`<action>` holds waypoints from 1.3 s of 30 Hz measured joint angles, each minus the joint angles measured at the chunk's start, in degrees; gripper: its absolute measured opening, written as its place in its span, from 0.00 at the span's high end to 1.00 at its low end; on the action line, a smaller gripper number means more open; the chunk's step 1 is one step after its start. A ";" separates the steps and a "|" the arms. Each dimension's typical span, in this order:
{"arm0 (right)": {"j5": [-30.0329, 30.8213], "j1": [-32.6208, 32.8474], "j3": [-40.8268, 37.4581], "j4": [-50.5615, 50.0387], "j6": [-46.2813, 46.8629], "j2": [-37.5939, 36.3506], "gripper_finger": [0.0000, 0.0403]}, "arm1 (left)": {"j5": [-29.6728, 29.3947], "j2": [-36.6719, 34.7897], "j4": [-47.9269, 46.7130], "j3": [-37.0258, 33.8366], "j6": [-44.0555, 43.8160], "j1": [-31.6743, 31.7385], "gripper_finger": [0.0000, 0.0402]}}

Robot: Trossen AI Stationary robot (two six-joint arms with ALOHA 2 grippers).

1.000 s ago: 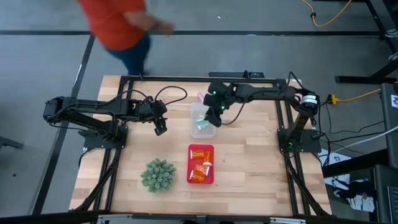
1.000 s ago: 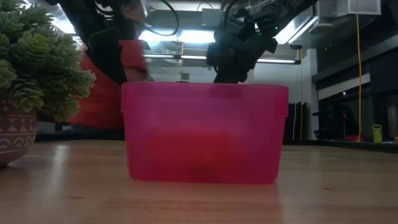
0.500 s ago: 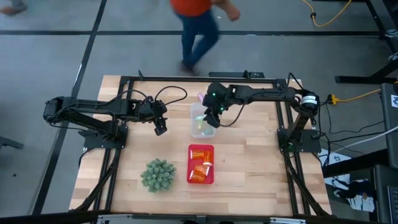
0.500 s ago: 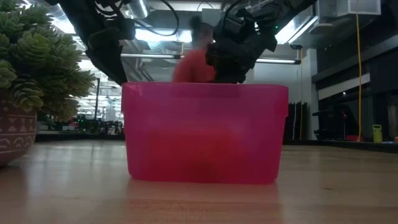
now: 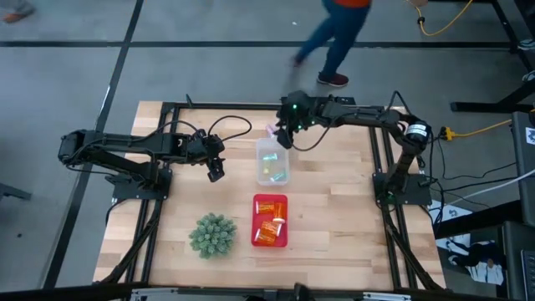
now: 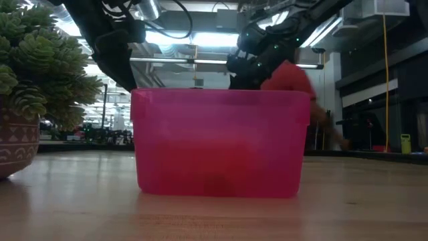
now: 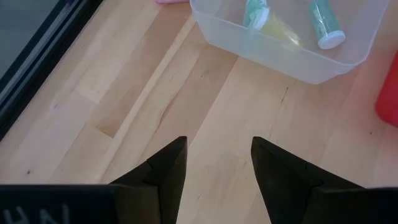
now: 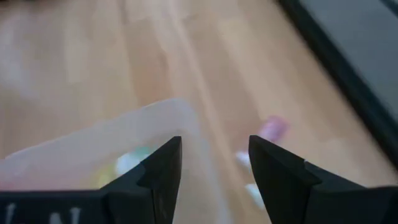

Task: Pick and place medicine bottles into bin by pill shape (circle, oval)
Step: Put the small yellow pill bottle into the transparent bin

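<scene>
A clear bin at the table's middle holds green, yellow and teal vials. A red bin nearer the front holds several orange bottles. A pink vial lies on the table just beyond the clear bin's far edge, seen also in the high view. My right gripper is open and empty above the clear bin's far edge, close to the pink vial. My left gripper is open and empty over bare table left of the clear bin.
A green spiky potted plant stands at the front left. A black frame runs around the table's edges. A person walks past beyond the far edge. Bare wood lies right of the bins.
My right gripper has moved from over the clear bin toward the table's far edge, to above the bin's far rim near the pink vial. The person behind the table has walked from left to right.
</scene>
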 joint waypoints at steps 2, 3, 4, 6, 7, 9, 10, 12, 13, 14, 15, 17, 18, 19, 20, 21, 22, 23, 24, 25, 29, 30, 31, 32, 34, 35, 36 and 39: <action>0.27 -1.70 0.00 0.85 0.26 0.02 0.53 | 0.00 0.00 0.00 0.00 0.00 0.02 0.57; 0.31 -2.51 0.00 1.37 0.47 0.02 0.53 | 0.00 0.00 0.00 0.00 0.00 0.02 0.57; 0.31 -3.27 0.00 1.69 0.62 0.02 0.53 | 0.00 0.00 0.00 0.00 0.00 0.02 0.57; 0.32 -4.69 0.00 2.25 1.85 0.04 0.53 | 0.00 0.00 0.00 0.00 0.00 0.02 0.57; 0.30 -5.27 0.00 2.38 2.46 0.04 0.53 | 0.00 0.00 0.00 0.00 0.00 0.02 0.57; 0.36 -6.34 0.00 2.39 3.38 0.03 0.53 | 0.00 0.00 0.00 0.00 0.00 0.02 0.57; 0.38 -6.71 0.00 2.41 3.43 0.08 0.53 | 0.00 0.00 0.00 0.00 0.00 0.02 0.57; 0.33 -7.21 0.00 3.63 3.77 0.66 0.53 | 0.00 0.00 0.00 0.00 0.00 0.02 0.57; 0.29 -7.41 0.02 4.35 4.12 1.29 0.53 | 0.00 0.00 0.00 0.00 0.00 0.02 0.57; 0.28 -7.61 0.18 4.63 4.35 2.19 0.53 | 0.00 0.00 0.00 0.00 0.00 0.02 0.57; 0.23 -7.73 0.67 5.08 4.55 3.49 0.53 | 0.00 0.00 0.02 0.00 0.00 0.02 0.57; 0.21 -8.03 2.50 4.64 5.02 6.54 0.53 | 0.00 0.00 0.00 0.00 -0.02 0.02 0.57; 0.20 -8.17 3.98 3.94 5.04 8.14 0.53 | -0.02 0.00 0.04 0.00 -0.33 0.02 0.57; 0.25 -8.28 5.84 3.02 5.11 9.61 0.53 | 0.00 0.00 0.02 0.02 -0.83 0.02 0.57; 0.29 -8.31 7.51 1.39 5.47 10.60 0.53 | 0.01 0.00 0.02 0.02 -1.18 0.01 0.57; 0.26 -8.31 9.49 -0.77 6.49 11.43 0.53 | 0.00 0.00 0.02 0.02 -1.38 -0.03 0.57; 0.27 -8.31 11.40 -2.49 6.97 12.10 0.53 | 0.01 0.00 0.01 0.02 -1.40 -0.02 0.57; 0.30 -8.31 13.06 -4.72 7.73 12.60 0.53 | 0.02 0.00 0.00 0.02 -1.40 -0.08 0.57; 0.31 -8.30 14.37 -7.24 8.09 12.83 0.53 | 0.07 0.00 0.02 0.02 -1.40 -0.19 0.57; 0.37 -8.23 15.39 -9.92 8.57 12.95 0.53 | 0.09 0.00 0.00 0.02 -1.40 -0.17 0.57; 3.33 -7.46 16.52 -15.55 9.57 12.99 0.53 | 0.13 0.00 0.00 0.02 -1.38 -0.17 0.57; 3.62 -7.40 16.52 -16.48 9.59 13.04 0.53 | 0.12 0.00 0.00 0.02 -1.38 -0.17 0.57; 3.68 -7.32 16.46 -17.23 9.61 13.05 0.53 | 0.11 0.00 0.00 0.02 -1.38 -0.17 0.57; 3.70 -7.08 16.12 -17.04 9.68 13.12 0.53 | 0.12 0.00 0.00 0.02 -1.37 -0.18 0.57; 3.80 -6.94 15.32 -16.87 10.15 13.27 0.53 | 0.13 0.00 0.00 0.02 -1.38 -0.17 0.57; 3.83 -6.82 14.85 -16.93 10.77 13.31 0.53 | 0.13 0.00 0.00 0.02 -1.38 -0.17 0.57; 3.87 -6.72 14.45 -16.74 10.97 13.33 0.53 | 0.13 0.00 0.02 0.02 -1.38 -0.17 0.57; 3.89 -6.59 13.27 -15.81 10.98 13.33 0.53 | 0.13 0.00 0.02 0.02 -1.40 -0.17 0.57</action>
